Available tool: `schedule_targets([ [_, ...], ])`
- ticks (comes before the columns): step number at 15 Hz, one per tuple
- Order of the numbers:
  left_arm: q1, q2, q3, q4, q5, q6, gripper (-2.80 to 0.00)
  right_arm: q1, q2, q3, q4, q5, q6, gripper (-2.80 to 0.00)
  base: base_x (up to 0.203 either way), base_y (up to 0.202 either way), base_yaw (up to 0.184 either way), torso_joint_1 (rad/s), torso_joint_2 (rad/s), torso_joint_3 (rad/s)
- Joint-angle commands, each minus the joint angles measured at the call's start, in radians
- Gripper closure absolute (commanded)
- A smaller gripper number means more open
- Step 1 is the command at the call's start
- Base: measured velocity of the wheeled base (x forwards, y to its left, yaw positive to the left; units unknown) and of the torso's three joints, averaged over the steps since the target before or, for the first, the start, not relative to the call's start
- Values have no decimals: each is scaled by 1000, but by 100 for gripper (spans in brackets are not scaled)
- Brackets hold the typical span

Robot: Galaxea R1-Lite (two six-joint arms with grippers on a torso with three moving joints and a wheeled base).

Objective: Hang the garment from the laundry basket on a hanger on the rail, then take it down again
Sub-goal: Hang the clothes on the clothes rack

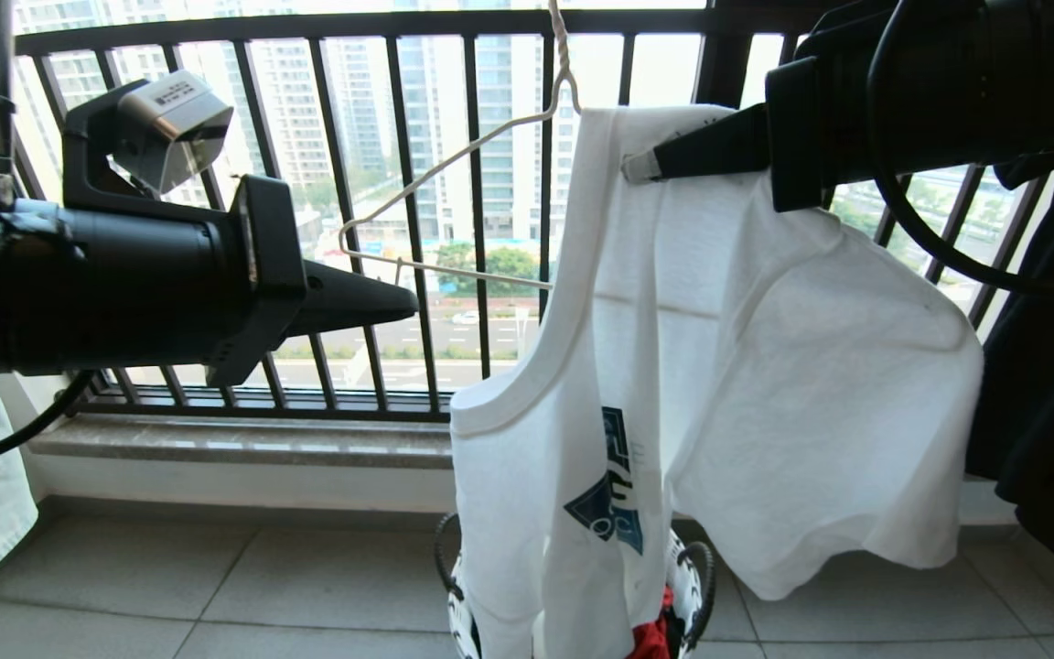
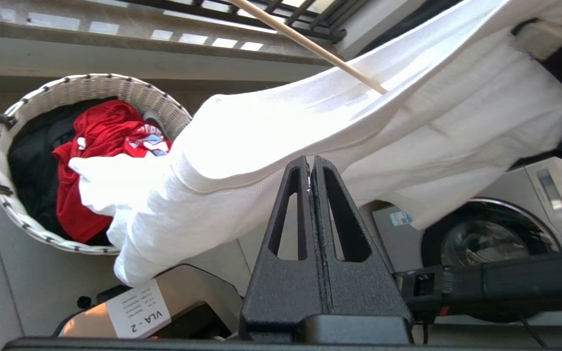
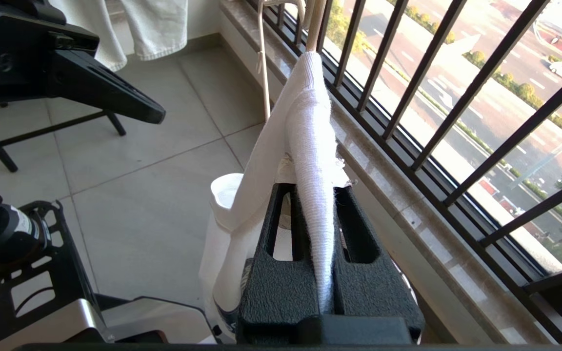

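Meanwhile the right gripper (image 3: 317, 204) jaws pinch the garment (image 1: 765, 366); left gripper (image 2: 310, 163) jaws together, empty beside it.

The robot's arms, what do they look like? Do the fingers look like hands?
Not like hands. Both arms are thick and black, with black cables looping beside them. The left gripper and right gripper each have two rough black wedge-shaped fingers with long slots cut through. A silvery camera block with a small label sits atop the left wrist.
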Motion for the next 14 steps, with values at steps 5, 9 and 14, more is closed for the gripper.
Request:
schedule_targets([
  [5, -23, 49, -33, 71, 47, 19, 0, 0, -16, -1, 1, -29, -2, 0, 0, 0, 0, 0, 0, 0],
  [9, -36, 89, -30, 81, 69, 19, 0, 0, -20, 3, 3, -26, -2, 0, 0, 0, 0, 0, 0, 0],
  [14, -36, 141, -28, 75, 137, 22, -280, 0, -31, 11, 5, -27, -3, 0, 0, 0, 0, 0, 0, 0],
])
